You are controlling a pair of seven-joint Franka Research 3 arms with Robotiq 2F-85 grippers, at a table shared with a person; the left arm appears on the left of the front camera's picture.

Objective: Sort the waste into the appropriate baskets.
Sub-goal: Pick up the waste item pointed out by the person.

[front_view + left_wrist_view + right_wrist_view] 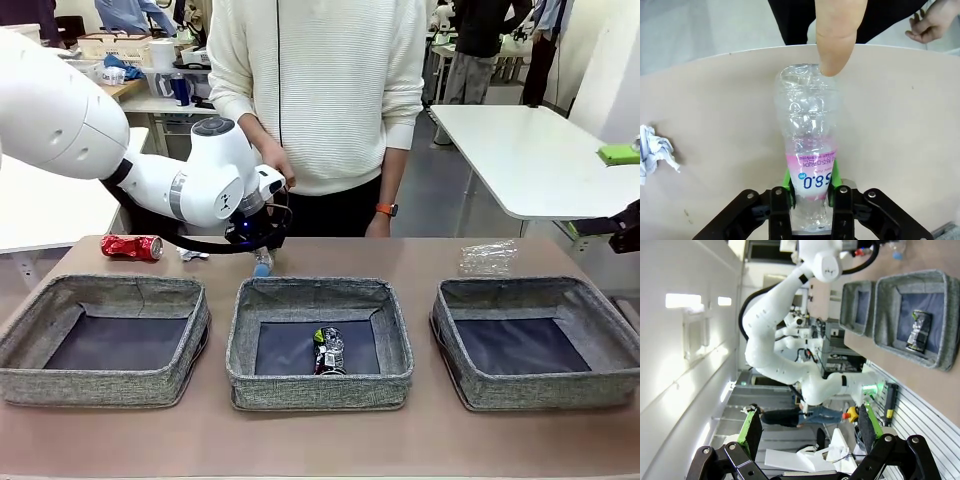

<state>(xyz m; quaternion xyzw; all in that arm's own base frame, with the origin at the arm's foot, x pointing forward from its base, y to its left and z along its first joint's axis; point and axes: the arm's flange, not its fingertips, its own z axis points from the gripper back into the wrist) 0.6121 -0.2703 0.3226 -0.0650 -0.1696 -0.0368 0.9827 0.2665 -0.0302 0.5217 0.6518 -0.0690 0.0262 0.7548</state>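
The table (420, 440) carries three grey baskets in a row, and the middle basket (320, 390) serves as the mark for everything else. The left basket (100, 385) and right basket (540, 390) flank it. The person stands across the table, beyond the middle basket's far wall.

The left gripper (262, 245) hangs just behind that far wall, toward its left corner. Its green pads (788, 182) are clamped on the clear plastic bottle (809, 125) at the pink label band. The bottle's long axis runs straight out along the fingers, away from the gripper and toward the person, whose fingertip (837, 35) touches the bottle's far end. The blue cap end points down toward the basket wall. The left arm is plainly the nearer one; the right gripper (809, 425) has its fingers spread wide on nothing and faces the room. Whether the bottle rests on the table or is lifted cannot be told.

The bottle looks crumpled and thin-walled, so it will likely give under the grip.

A dark can (329, 351) lies inside the middle basket. A crushed clear plastic piece (488, 258) sits behind the right basket, a red can (132, 247) behind the left basket, and a white paper wad (654, 152) lies near the bottle.
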